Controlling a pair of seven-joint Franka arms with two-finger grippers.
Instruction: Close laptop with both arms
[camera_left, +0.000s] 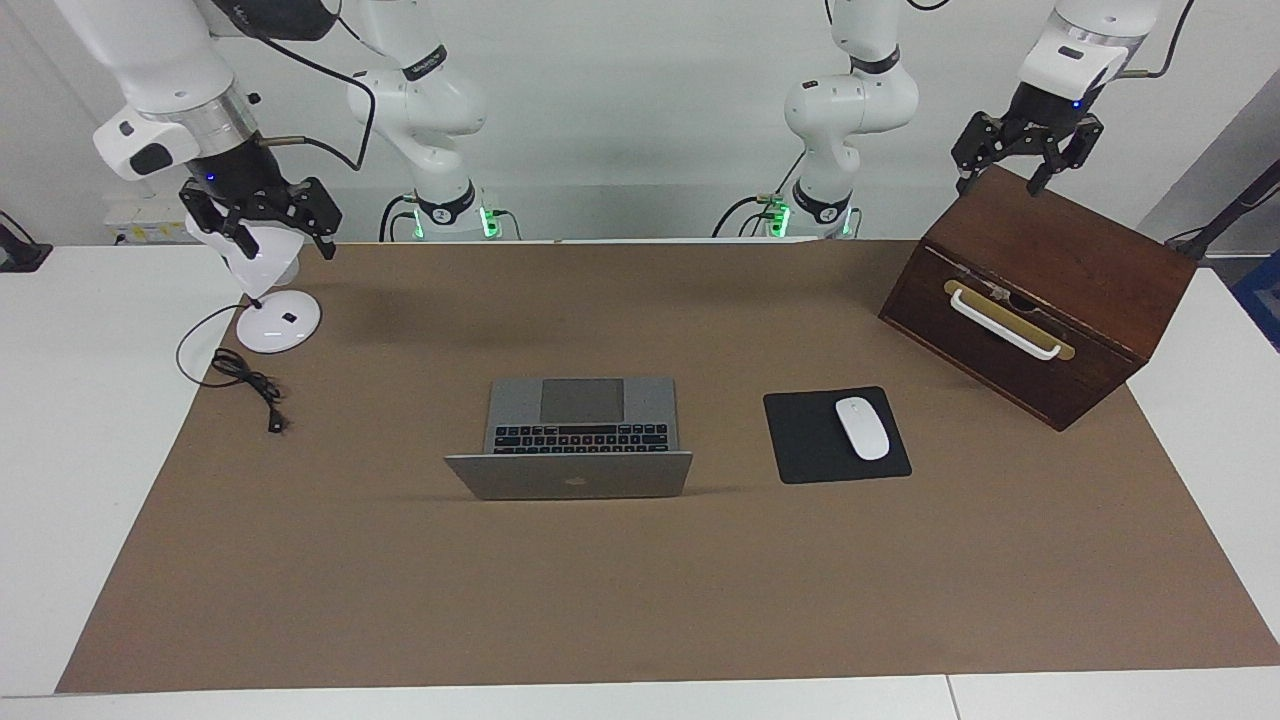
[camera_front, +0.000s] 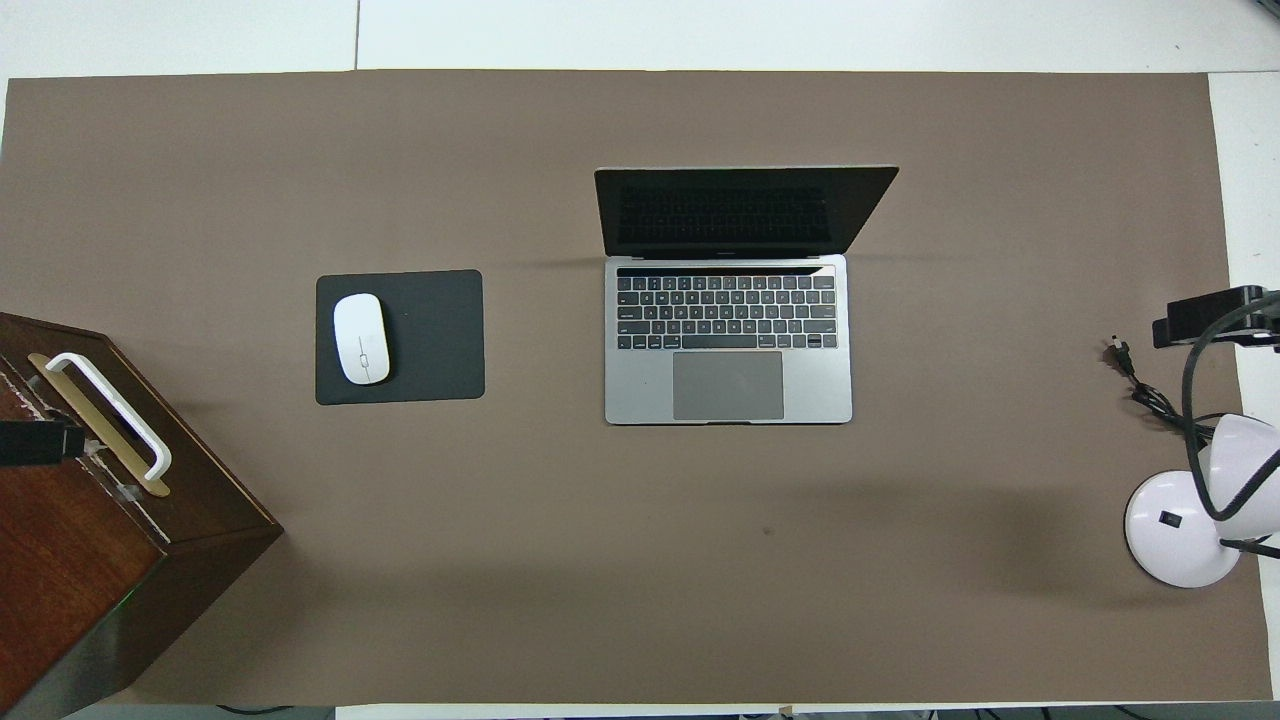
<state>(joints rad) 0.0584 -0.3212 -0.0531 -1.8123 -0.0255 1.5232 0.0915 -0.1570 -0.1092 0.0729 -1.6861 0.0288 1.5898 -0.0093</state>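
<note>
The silver-grey laptop (camera_left: 580, 420) stands open in the middle of the brown mat, its lid (camera_left: 570, 478) with the dark logo upright and turned away from the robots. In the overhead view the laptop (camera_front: 728, 340) shows black keys, a grey trackpad and a dark screen. My right gripper (camera_left: 280, 235) is open, raised over the white lamp at the right arm's end, well apart from the laptop; it also shows in the overhead view (camera_front: 1205, 320). My left gripper (camera_left: 1005, 170) is open, raised over the wooden box at the left arm's end; its tip shows in the overhead view (camera_front: 35, 442).
A black mouse pad (camera_left: 805, 445) with a white mouse (camera_left: 862, 428) lies beside the laptop toward the left arm's end. A dark wooden box (camera_left: 1040, 290) with a white handle stands nearer the robots. A white desk lamp (camera_left: 278, 325) and its black cable (camera_left: 250, 385) sit at the right arm's end.
</note>
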